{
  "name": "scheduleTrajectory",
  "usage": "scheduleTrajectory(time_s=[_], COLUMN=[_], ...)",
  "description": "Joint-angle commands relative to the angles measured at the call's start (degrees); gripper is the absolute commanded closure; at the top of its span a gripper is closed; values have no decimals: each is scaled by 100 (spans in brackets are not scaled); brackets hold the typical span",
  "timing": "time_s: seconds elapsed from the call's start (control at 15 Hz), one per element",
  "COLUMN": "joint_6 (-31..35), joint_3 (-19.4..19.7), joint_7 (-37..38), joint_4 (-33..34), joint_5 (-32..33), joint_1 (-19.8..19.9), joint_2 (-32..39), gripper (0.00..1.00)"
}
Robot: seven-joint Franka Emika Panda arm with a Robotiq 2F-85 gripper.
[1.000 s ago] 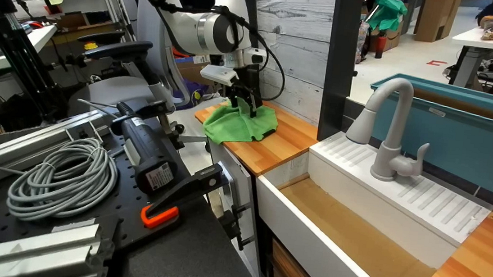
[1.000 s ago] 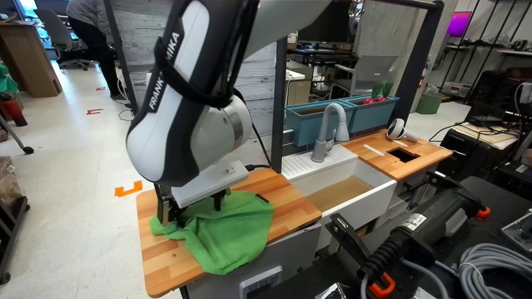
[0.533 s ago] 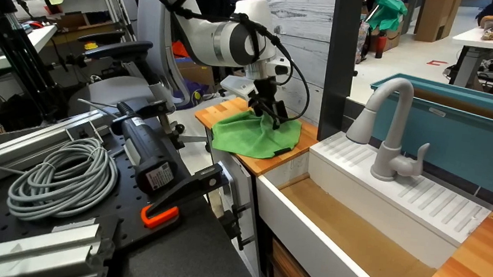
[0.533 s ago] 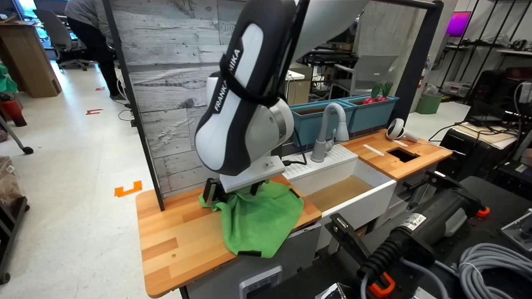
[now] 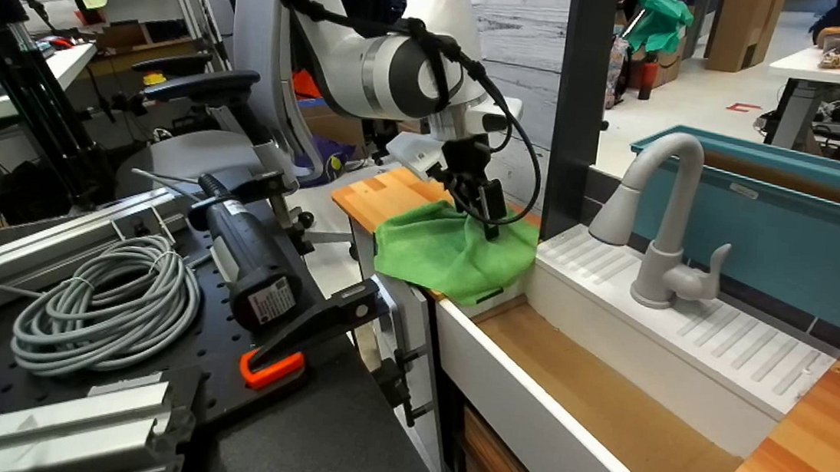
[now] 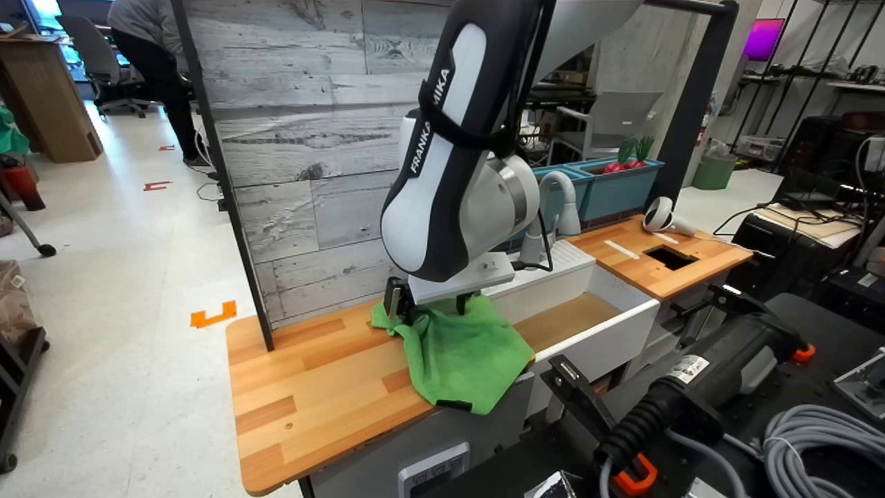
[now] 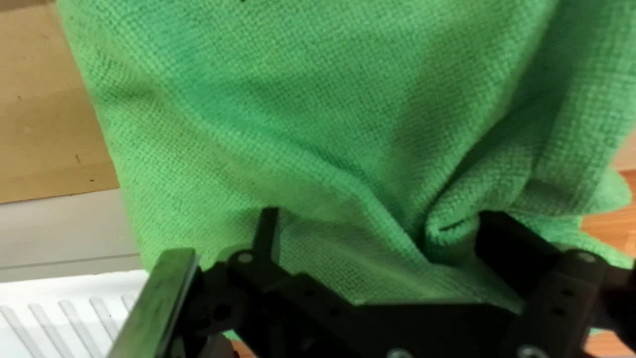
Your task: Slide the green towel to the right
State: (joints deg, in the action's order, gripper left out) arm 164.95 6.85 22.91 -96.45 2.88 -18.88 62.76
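The green towel [image 5: 456,259] lies rumpled on the wooden counter [image 6: 325,401], at the end beside the sink. It also shows in an exterior view [image 6: 470,363], where its front corner hangs over the counter's front edge. My gripper [image 5: 477,220] points down onto the towel, and its fingertips appear to touch the cloth. In the wrist view my gripper [image 7: 380,219] has its fingers wide apart, with towel [image 7: 298,114] folded and bunched between and around them. The towel's left edge in that view reaches over the sink. The cloth under the fingertips is partly hidden.
The white sink [image 5: 557,411] adjoins the counter, with a grey faucet [image 5: 666,237] behind it. A whitewashed wood panel [image 6: 304,159] stands along the counter's back. A black post [image 5: 578,112] rises near the sink corner. A power tool [image 5: 255,266] lies on the black table in front.
My gripper and the towel have moved together to the right in both exterior views, toward the sink. More bare counter shows behind them, and the towel's leading edge now overlaps the sink's edge.
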Motion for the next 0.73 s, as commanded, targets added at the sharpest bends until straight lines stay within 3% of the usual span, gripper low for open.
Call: scheduleTrajectory(time_s=[0.0,0.27,0.47,0.53,0.67], joint_6=[413,808,1329,1022,1147], joint_3=[107,94,203,79,107], joint_7=[21,-39,-14,-183,-175], joint_4=[-692,-1515,-2392,-1581,-2025], joint_5=[-222,-287,-297,-333,-355], joint_1=[-132,-306,-715,-431,-633], joint_2=[-498,-1153,-1809,-1183,-1542], gripper=[0,0,0,0,0])
